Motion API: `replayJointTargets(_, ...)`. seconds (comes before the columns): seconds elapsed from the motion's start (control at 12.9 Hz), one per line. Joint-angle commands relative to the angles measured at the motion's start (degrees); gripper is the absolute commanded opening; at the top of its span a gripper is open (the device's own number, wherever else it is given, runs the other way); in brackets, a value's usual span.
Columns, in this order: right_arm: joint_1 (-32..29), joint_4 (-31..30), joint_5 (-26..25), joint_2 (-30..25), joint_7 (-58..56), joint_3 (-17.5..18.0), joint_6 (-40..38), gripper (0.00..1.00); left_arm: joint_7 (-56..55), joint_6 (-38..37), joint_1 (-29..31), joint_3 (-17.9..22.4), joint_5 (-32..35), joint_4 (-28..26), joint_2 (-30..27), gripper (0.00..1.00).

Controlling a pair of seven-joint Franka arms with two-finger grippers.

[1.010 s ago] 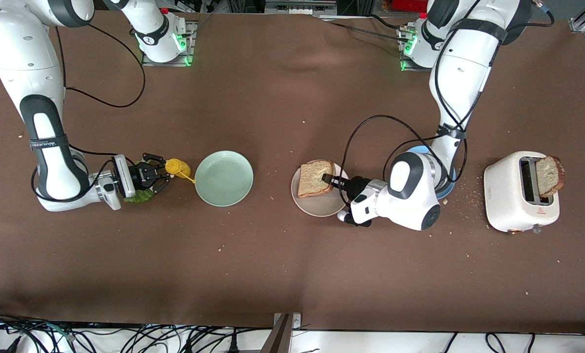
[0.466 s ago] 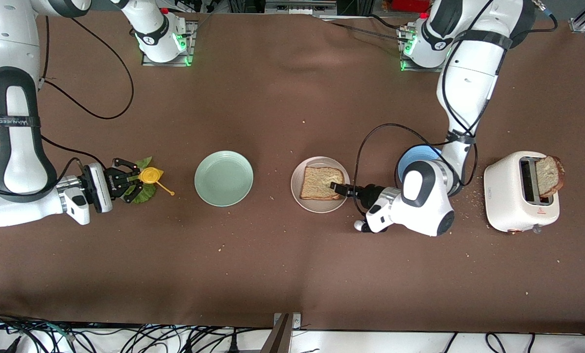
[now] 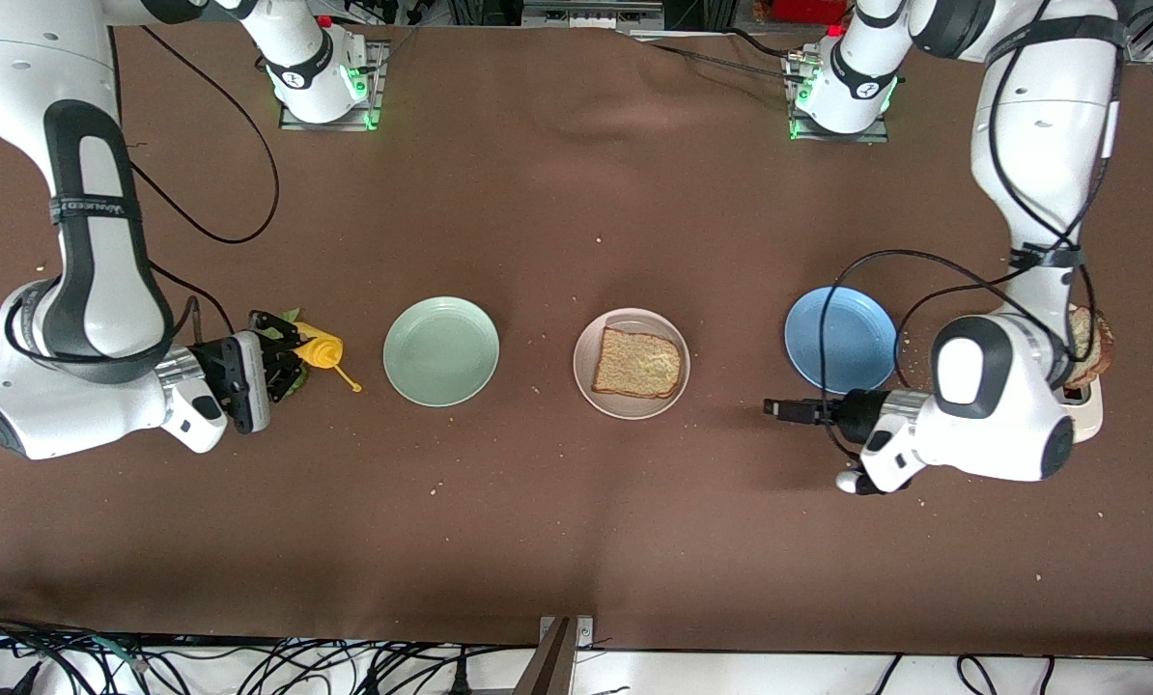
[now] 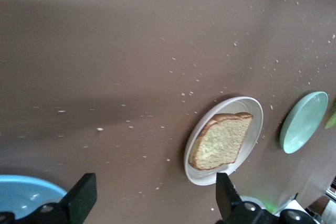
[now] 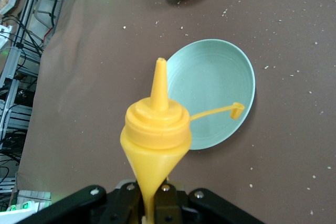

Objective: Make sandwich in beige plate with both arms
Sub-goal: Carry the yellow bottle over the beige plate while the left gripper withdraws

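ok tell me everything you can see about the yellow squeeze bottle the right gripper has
The yellow plastic squeeze bottle has a soft tapered body, a ribbed screw collar and a pointed cone nozzle. Its small cap is off the tip and dangles on a thin yellow tether. The right gripper is shut on the squeezed-in body, holding the bottle off the brown tablecloth near the right arm's end, nozzle pointing toward the round mint-green plate. A bit of green lettuce leaf shows beside the gripper. Nothing else touches the bottle.
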Motion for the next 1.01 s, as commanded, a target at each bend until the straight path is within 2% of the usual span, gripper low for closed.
replayJointTargets(0.0, 6.5, 3.7, -6.5, -0.8, 12.1, -0.4, -0.1, 0.0, -1.1, -2.3, 4.2, -0.6, 8.4, -0.9, -3.8, 1.0)
replayJointTargets(0.23, 14.1, 6.5, -14.0, -0.8, 22.9, -0.3, 3.0, 0.0, -1.0, -5.0, 6.9, -0.6, 19.6, -0.9, -8.8, 1.0)
replayJointTargets(0.62, 29.1, 6.4, -30.7, -0.1, 41.4, -0.3, 8.6, 0.0, -1.1, -8.2, 7.0, -0.6, 31.1, -0.8, -19.4, 1.0)
replayJointTargets(0.93, 39.3, 6.2, -46.7, 3.2, 53.4, -0.3, 10.4, 0.0, -2.5, -9.6, 6.7, -1.0, 34.4, -0.5, -24.2, 1.0)
